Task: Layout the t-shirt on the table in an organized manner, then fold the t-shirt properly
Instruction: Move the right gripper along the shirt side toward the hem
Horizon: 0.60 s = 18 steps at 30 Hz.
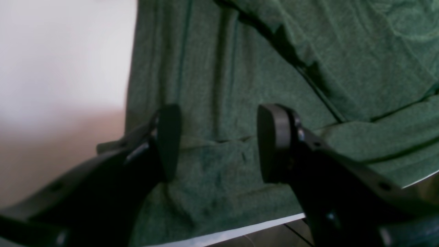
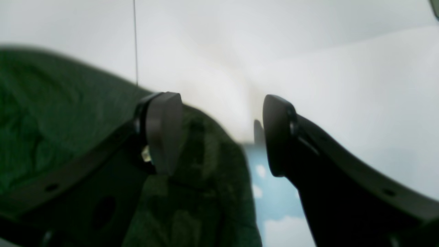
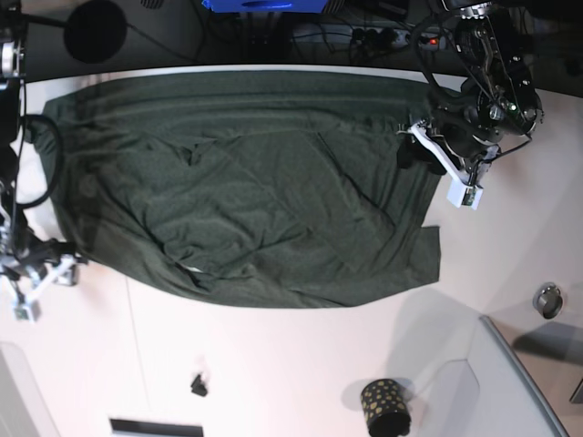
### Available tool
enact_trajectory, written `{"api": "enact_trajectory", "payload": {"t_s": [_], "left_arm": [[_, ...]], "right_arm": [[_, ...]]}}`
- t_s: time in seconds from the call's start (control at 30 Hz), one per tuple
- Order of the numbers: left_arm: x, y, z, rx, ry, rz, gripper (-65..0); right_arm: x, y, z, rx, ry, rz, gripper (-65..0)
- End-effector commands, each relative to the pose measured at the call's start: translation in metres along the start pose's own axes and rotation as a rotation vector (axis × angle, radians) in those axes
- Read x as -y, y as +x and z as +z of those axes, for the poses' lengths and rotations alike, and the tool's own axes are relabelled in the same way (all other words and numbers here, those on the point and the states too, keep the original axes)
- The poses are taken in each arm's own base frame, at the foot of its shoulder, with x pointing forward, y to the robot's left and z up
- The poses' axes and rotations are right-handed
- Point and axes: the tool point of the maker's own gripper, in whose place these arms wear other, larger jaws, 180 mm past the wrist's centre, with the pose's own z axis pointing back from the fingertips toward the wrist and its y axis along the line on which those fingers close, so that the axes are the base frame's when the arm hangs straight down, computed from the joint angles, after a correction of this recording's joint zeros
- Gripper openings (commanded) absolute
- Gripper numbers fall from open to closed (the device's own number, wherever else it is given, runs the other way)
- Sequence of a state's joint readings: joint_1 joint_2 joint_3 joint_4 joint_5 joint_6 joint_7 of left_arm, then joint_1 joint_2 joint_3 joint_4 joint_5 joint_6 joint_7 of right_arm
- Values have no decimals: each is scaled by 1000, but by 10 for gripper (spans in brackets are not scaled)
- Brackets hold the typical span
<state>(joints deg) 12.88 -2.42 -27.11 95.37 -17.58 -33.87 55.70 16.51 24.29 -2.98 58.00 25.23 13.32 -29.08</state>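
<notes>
The dark green t-shirt lies spread wide over the far half of the white table, with folds and wrinkles across its middle. In the base view my left gripper is at the shirt's right side. The left wrist view shows this gripper open above the cloth, near the table's edge, with nothing pinched. My right gripper is at the shirt's lower left corner. Seen from its wrist, that gripper stands open, its left finger over the shirt's edge and its right finger over bare table.
A black gold-dotted cup stands at the front right beside a grey raised panel. A small black object lies on the front left of the table, a metal ring-like part sits at the right, and cables run behind the far edge.
</notes>
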Motion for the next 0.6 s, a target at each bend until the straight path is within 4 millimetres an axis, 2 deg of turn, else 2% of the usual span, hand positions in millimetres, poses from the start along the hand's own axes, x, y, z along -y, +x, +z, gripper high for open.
{"api": "enact_trajectory", "payload": {"t_s": [0.0,0.07,0.2,0.43,0.57], "left_arm": [[-2,6,1,26,-1,-2,-321],[-2,-1,-3,6,-9,13,-321],[-1,-11,-3,-14,-13,23,-321],[0,-21,3,87,-11,44,-321],[1,-29,2,74,-14,57,-323]], "right_arm": [[-13,34,0,65,33,44,-290],[-29,36,-10,28,55,101,-290],[-39,30,-35,-50,60,104,-290],[-39,-6,-60,-126,35,197,-285],[-35,-12,-61,-134,26,186,-287]]}}
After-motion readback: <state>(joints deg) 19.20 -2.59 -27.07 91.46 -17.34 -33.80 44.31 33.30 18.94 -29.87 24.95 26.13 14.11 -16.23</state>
